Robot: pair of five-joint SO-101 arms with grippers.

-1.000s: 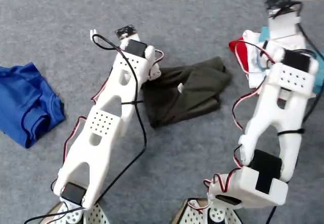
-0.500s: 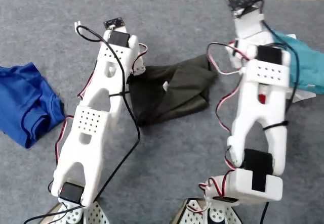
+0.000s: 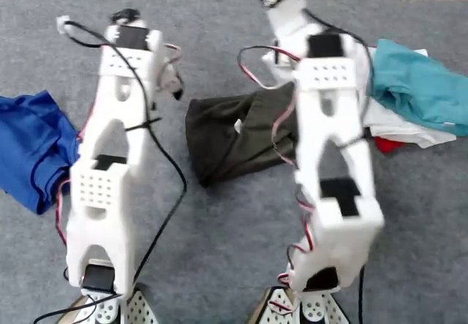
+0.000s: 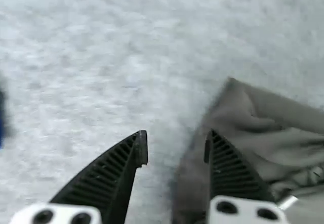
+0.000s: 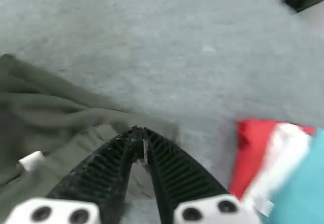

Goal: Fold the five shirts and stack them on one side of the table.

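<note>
Olive shirt [image 3: 227,141] at frame centre; left fingers [image 4: 121,168] apart beside it, right fingers [image 5: 172,168] closed at its edge.

No text, number or sign can be read anywhere. In the high view, the small white tag [image 3: 238,125] on the olive shirt [image 3: 219,137], at the centre of the frame, is too small to show any print.
</note>
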